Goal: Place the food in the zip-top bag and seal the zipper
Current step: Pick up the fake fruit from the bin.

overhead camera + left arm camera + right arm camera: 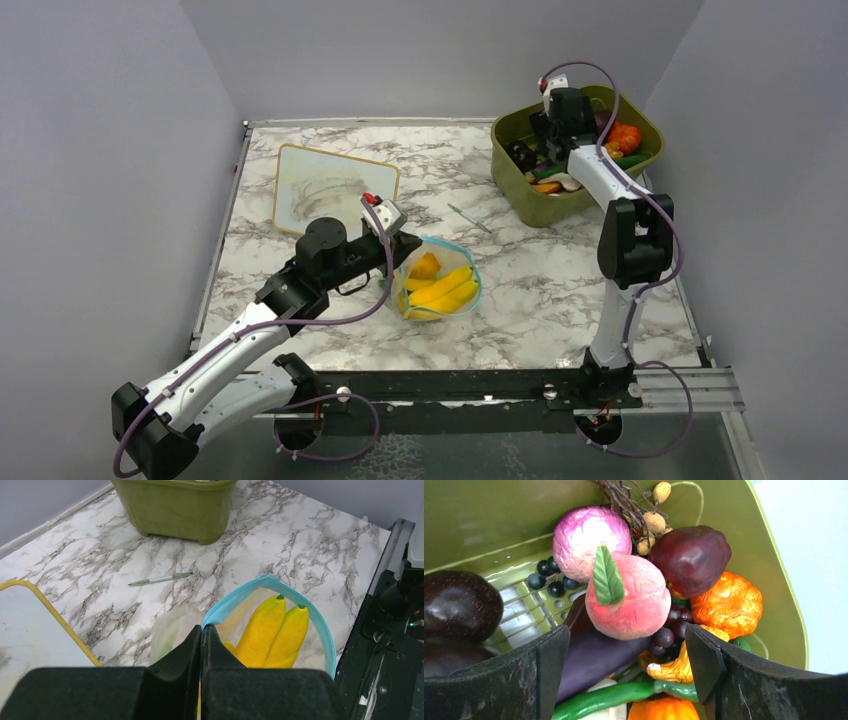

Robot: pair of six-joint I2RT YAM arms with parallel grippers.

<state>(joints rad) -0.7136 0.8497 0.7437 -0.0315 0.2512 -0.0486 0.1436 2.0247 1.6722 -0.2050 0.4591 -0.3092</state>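
Two arms: both reach over the white, grey-veined marble counter (pixel 560 290), the left to its middle, the right to its far right corner.
Zip-top bag (pixel 440 285): a clear, crinkly plastic pouch lying near the middle of the counter, a little toward the near edge, with its mouth standing open in a loop.
Zipper (pixel 235 600): the thin teal-blue strip rims that open mouth in an arc, and its two sides are apart, unsealed.
Left gripper (pixel 201 630): the black jaws are pressed together on the mouth edge of the zip-top bag, where one end of the zipper runs in between them.
Food in the bag: two yellow plastic bananas (pixel 272 630) lie side by side inside, green tips just under the strip. A small orange piece (pixel 426 265) lies beside them.
Tub (pixel 540 205): an olive-green plastic tub in the far right corner, piled with toy produce.
Right gripper (pixel 624 640): lowered into the tub, jaws spread wide and holding nothing.
Between those jaws: a pink peach with a green leaf (pixel 624 597) tops the pile, with a long purple aubergine (pixel 594 662) under it.
Around the peach: a pink-white round vegetable (pixel 589 537), a dark maroon fruit (pixel 691 557) and a crinkled orange pumpkin (pixel 726 602).
Board (pixel 335 185): a yellow-framed white board, flat toward the far left corner.
Pen (pixel 468 218): a slim green pen on the bare counter between board and tub.
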